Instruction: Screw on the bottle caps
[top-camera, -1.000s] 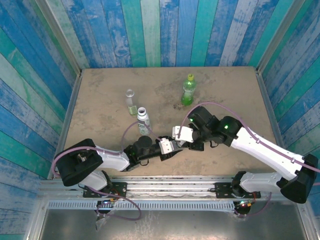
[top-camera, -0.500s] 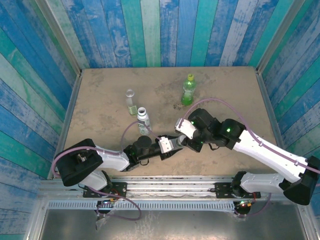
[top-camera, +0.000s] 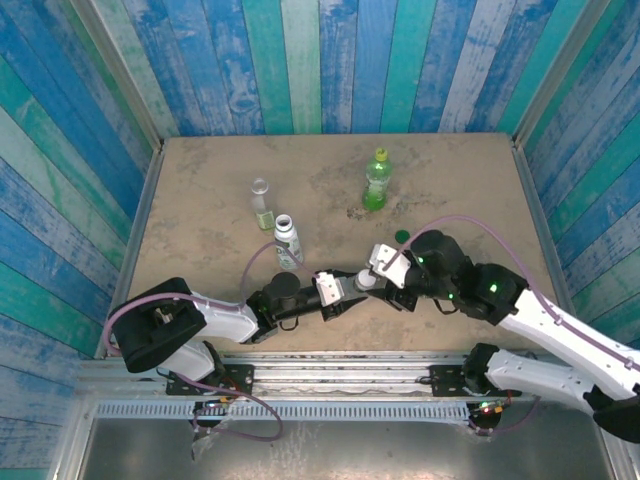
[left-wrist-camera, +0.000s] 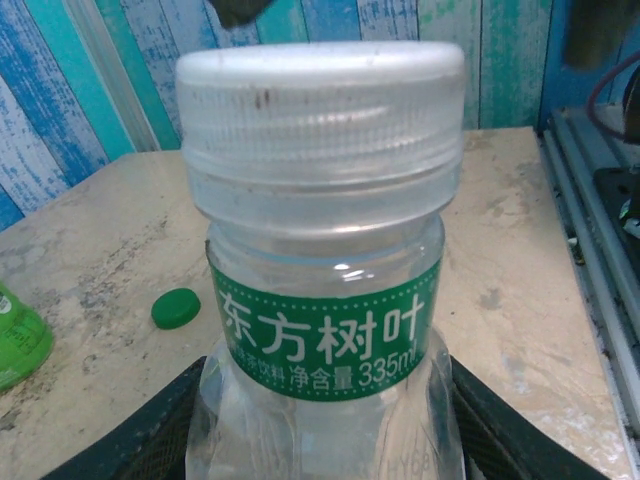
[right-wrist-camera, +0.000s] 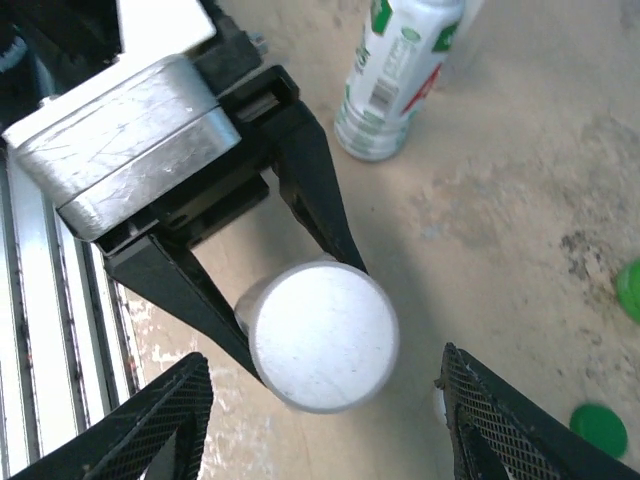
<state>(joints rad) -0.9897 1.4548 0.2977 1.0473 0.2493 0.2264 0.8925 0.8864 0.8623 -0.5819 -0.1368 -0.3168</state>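
Caps partly done: the right gripper (right-wrist-camera: 325, 372) hangs spread wide either side of the white cap (right-wrist-camera: 322, 336) sitting on the clear bottle (left-wrist-camera: 325, 350), which the left gripper (top-camera: 350, 287) clenches. Beyond that bottle a dark green cap (top-camera: 402, 237) lies loose; one small bottle (top-camera: 261, 203) looks open.

Glossy transparent plastic: clear bottle (left-wrist-camera: 325, 430), with shiny green label (left-wrist-camera: 325, 345); white cap (left-wrist-camera: 320, 100): ribbed, translucent matt plastic; table (top-camera: 200, 200): rough, mottled, matt; walls (top-camera: 300, 60): weathered painted wood planks
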